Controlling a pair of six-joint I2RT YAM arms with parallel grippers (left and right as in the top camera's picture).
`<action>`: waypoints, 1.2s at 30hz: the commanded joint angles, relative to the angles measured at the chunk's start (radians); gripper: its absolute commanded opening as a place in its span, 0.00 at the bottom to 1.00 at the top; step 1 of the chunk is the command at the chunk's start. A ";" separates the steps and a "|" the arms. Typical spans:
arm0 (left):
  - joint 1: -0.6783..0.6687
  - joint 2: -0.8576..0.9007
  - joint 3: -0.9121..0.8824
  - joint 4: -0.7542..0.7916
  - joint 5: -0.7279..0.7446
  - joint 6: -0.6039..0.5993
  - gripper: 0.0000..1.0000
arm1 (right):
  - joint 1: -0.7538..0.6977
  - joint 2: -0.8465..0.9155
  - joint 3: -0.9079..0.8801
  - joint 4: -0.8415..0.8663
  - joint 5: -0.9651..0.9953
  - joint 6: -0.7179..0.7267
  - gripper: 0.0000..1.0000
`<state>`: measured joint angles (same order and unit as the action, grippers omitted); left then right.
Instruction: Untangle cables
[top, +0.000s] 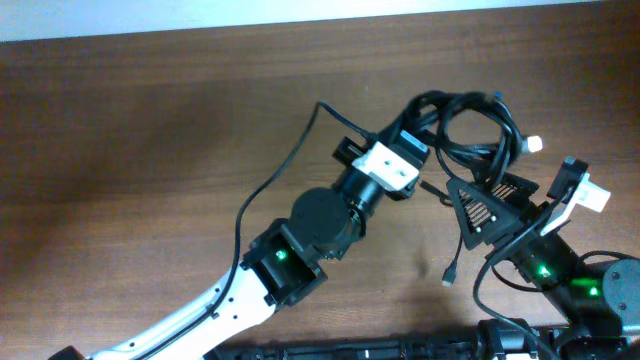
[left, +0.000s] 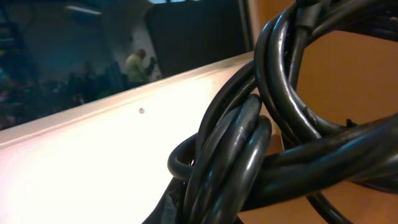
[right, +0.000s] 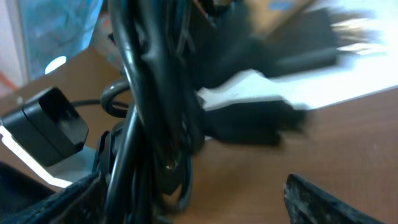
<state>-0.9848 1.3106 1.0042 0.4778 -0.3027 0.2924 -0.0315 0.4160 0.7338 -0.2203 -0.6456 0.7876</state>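
- This looks like a robotics lab or workshop. Two robot arms, one at the lower left (top: 230, 300) and one at the lower right (top: 575, 280) of the overhead frame, reach over a bare brown wooden surface (top: 120, 150).
- Green status lights (top: 281, 256) glow on the arms' joints.
- In the upper left of the left wrist frame, a large dim hall opens in the background. A person (left: 135, 64) stands there among dark, blurred equipment.
- A ceiling strip light (left: 84, 9) shows at the top left of that frame.
- A tall dark panel (left: 193, 37) stands at the upper middle; whether it is a screen or a partition is unclear.
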 joint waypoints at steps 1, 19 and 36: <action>-0.031 -0.036 0.016 0.010 0.011 -0.038 0.00 | 0.005 -0.001 0.002 0.007 -0.035 -0.075 0.55; -0.048 -0.036 0.016 0.134 -0.043 0.259 0.00 | 0.005 -0.001 0.002 -0.086 0.010 -0.100 0.12; 0.082 -0.036 0.016 0.179 -0.215 0.939 0.00 | 0.005 -0.001 0.002 -0.282 0.109 -0.103 0.13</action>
<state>-0.9459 1.3106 1.0035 0.6407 -0.4393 1.1835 -0.0315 0.4160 0.7341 -0.4946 -0.5747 0.6960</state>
